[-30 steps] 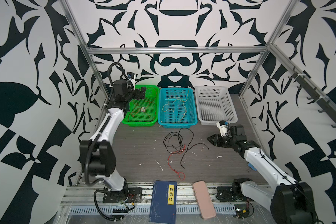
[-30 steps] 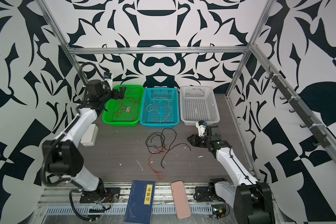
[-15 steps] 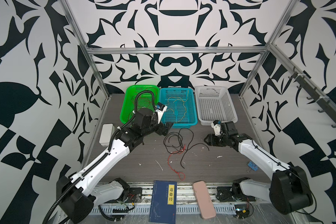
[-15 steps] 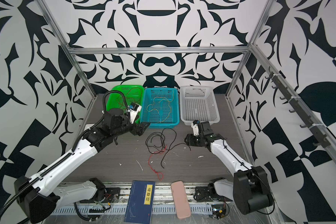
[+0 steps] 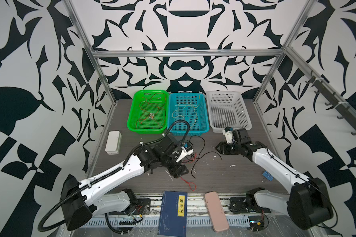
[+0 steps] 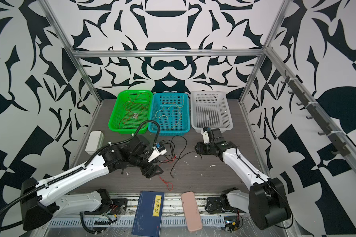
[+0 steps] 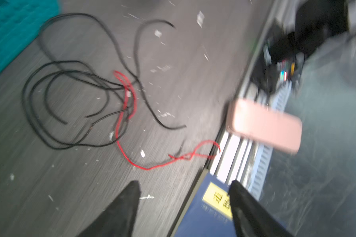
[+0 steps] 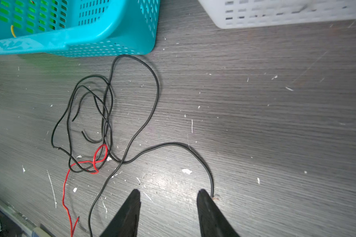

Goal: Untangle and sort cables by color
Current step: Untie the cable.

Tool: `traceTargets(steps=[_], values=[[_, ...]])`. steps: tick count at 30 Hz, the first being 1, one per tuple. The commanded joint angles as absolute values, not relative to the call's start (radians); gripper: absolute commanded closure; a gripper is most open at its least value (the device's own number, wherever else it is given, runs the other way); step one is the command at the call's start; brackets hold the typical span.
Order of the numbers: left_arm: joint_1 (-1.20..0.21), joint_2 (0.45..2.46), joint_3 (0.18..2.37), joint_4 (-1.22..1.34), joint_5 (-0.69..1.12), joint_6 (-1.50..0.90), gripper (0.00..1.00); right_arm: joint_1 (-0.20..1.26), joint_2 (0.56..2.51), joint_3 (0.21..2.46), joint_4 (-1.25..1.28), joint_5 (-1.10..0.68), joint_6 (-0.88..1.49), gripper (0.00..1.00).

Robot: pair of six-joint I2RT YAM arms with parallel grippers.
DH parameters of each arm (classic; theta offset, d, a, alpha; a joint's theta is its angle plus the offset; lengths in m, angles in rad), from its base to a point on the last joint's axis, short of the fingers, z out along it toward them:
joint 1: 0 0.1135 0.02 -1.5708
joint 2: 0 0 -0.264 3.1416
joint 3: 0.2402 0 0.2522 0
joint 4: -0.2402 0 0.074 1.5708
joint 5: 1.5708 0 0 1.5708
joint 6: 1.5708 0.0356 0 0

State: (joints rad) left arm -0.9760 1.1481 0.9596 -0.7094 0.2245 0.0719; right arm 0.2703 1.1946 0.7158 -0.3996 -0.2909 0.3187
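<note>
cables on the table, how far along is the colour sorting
Done: thin red wires lie in the green plastic basket, pale yellow wires in the blue basket. In hand: nothing; the left gripper and right gripper are both open and empty. To do: thin black wires tangled with one red wire on the table; the white basket holds no cable.

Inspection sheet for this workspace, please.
Surface: grey wood-grain table, strewn with white scraps.
Job's things: red cables in green basket; yellow cables in blue basket; white basket, nothing seen; black cables tangled with one red cable on table.
Clutter: book, pink case, white box, blue clip.
Grippers: left gripper open, empty; right gripper open, empty, black cable end beside one finger.
Cables: corrugated hose arches over left arm.
Surroundings: patterned walls, metal frame, hook rail.
</note>
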Motion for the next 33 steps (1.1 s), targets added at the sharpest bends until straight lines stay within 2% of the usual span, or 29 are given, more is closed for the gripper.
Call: traceTargets(steps=[1,4,6,8,13,19,25,33], values=[[-0.983,1.157,1.021,-0.887,0.136,0.276,0.21,0.278,1.196,0.758,-0.389,-0.287,0.326,0.52],[-0.981,1.226,1.063,-0.878,0.124,0.324,0.19,0.297,1.205,0.765,-0.378,-0.293,0.334,0.54],[-0.980,1.313,1.084,-0.854,0.184,0.325,0.20,0.306,1.201,0.766,-0.368,-0.292,0.339,0.54],[-0.987,1.392,1.093,-0.835,0.240,0.316,0.23,0.309,1.198,0.769,-0.367,-0.296,0.339,0.54],[-1.045,1.526,1.069,-0.708,0.199,0.336,0.32,0.309,1.184,0.752,-0.355,-0.302,0.334,0.54],[-1.045,1.525,0.982,-0.505,0.223,0.347,0.36,0.310,1.168,0.734,-0.349,-0.321,0.339,0.54],[-1.046,1.542,0.918,-0.456,0.288,0.327,0.39,0.309,1.144,0.739,-0.376,-0.301,0.324,0.54],[-1.062,1.461,0.854,-0.415,0.262,0.313,0.40,0.310,1.153,0.741,-0.369,-0.313,0.333,0.55]])
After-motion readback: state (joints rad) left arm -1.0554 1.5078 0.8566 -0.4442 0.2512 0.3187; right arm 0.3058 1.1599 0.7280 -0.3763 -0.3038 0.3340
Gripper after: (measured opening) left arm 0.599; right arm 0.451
